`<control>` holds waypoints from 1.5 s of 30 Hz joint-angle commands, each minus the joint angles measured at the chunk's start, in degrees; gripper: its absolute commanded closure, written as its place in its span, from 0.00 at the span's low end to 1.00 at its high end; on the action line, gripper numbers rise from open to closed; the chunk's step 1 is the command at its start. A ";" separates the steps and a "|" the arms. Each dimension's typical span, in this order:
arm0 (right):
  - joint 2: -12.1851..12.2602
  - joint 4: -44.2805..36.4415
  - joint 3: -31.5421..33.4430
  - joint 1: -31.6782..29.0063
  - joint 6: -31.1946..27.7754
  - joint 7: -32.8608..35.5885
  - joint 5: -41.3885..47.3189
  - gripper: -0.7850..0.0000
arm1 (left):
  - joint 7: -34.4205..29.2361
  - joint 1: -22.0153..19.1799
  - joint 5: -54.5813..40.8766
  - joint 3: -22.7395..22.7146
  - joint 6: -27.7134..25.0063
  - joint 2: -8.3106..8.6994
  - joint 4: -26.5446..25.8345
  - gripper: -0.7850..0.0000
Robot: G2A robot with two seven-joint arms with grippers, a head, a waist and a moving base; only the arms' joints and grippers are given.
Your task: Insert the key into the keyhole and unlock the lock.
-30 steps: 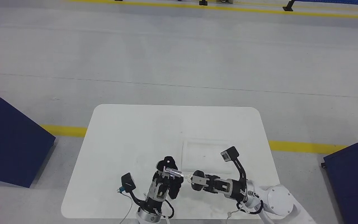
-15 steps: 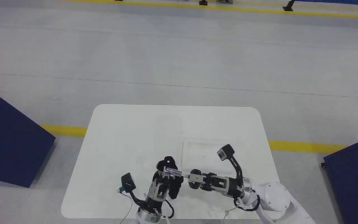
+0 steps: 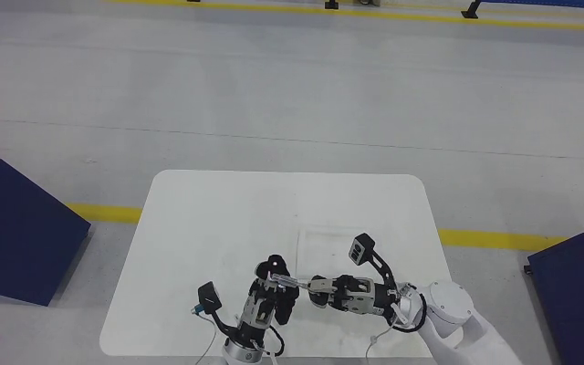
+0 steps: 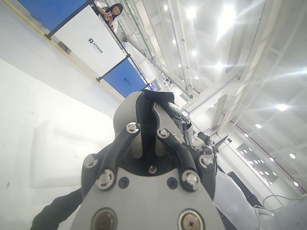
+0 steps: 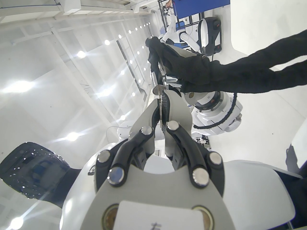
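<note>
Closing on its target, the right tool stays clamped on the key, which is seen edge-on between its pads. The key's tip is now at the round keyhole face of the chrome lock. The left tool is pinched shut on that lock and holds it in the air above the near edge of the table.

Over the past second, the top view shows the right arm sliding toward the left one. The small gap between key and lock has shrunk until the two tools nearly meet. This looks like the insertion step, with the unlocking turn not yet made.

The right wrist view lines up key and keyhole, which the top view reduces to a small bright speck. How deep the key sits cannot be told from either. The left wrist view shows the lock's chrome body beside its own black-padded finger, with the right tool just beyond. The top view places a shallow white tray on the table beyond both tools.
</note>
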 commanded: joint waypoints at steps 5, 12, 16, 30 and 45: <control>0.00 -0.01 0.00 -0.03 -0.13 -0.03 -0.01 1.00 | 0.00 0.00 0.00 0.00 0.00 0.00 0.00 1.00; -0.13 -0.20 -0.09 -0.59 4.52 -2.00 3.31 1.00 | 0.00 0.00 0.00 0.00 0.00 0.00 0.00 1.00; -0.18 0.60 0.04 -0.37 8.55 -1.52 6.90 1.00 | 0.00 0.00 0.00 0.00 0.00 0.00 0.00 1.00; -0.69 4.35 -0.16 1.64 22.69 -3.02 21.27 1.00 | 0.00 0.00 0.00 0.00 0.00 0.00 0.00 1.00; -0.81 6.91 -0.98 3.80 32.76 -4.60 28.13 1.00 | 0.00 0.00 0.00 0.00 0.00 0.00 0.00 1.00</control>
